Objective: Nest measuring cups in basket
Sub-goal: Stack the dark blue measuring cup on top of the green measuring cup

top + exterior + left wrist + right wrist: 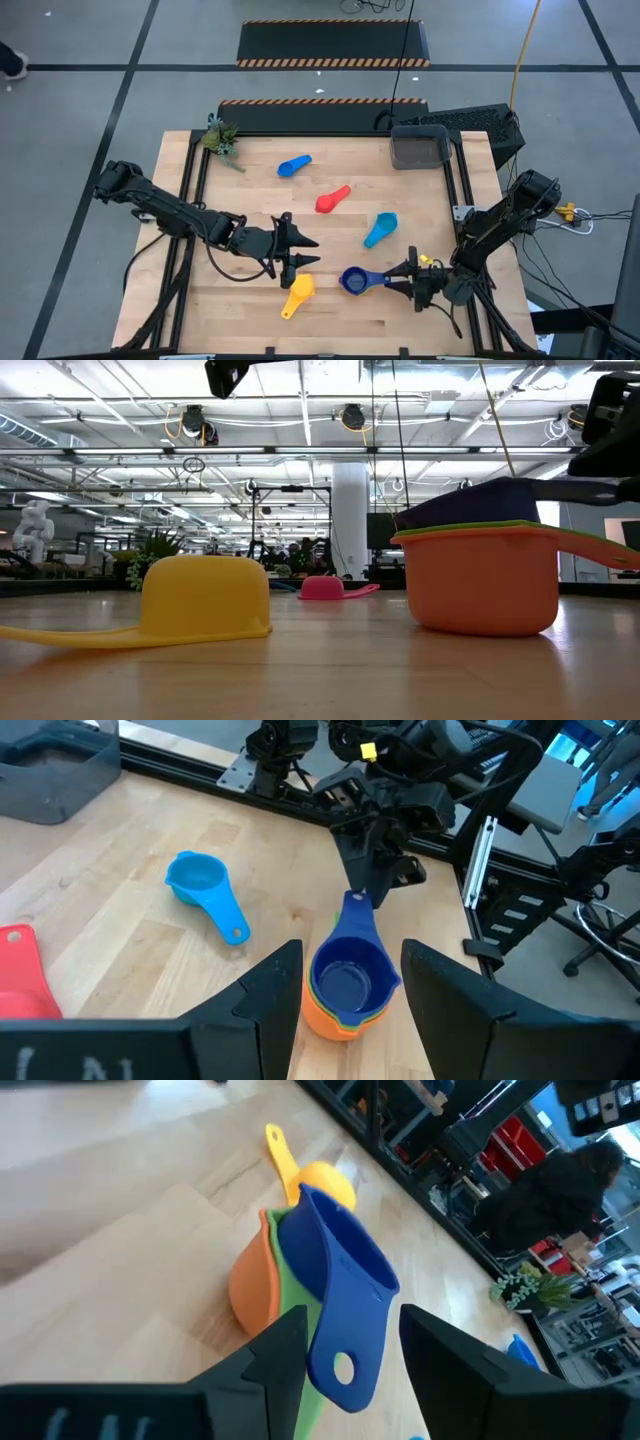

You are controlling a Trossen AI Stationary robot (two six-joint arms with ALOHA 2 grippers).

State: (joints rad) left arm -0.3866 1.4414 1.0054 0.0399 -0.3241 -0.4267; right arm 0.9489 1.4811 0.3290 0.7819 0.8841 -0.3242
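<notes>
A stack of three nested measuring cups, navy [352, 281] in green in orange [485, 585], stands near the table's front right. My right gripper [393, 278] is at the stack's right, shut on the navy handle. My left gripper [300, 252] hovers open to the stack's left, fingers [275, 990] partly apart, holding nothing. The yellow cup [297, 295] lies mouth down on the table. The red [333, 198], light blue [380, 228] and blue [293, 165] cups lie apart farther back. The dark grey basket [420, 147] stands at the far right. My right gripper pinches the navy cup's handle [350, 1315] by its two long edges, toward its free end. The fingers come almost level from the table's right and lie along the handle. The navy cup sits tilted in the green one, handle end [590, 487] raised; the orange cup's bottom rests on the table.
A small plant [220, 138] sits at the far left corner. A black keyboard [470, 120] lies beyond the basket. Black rails [452, 190] run along the table's sides. Bare wood lies between the loose cups and the basket.
</notes>
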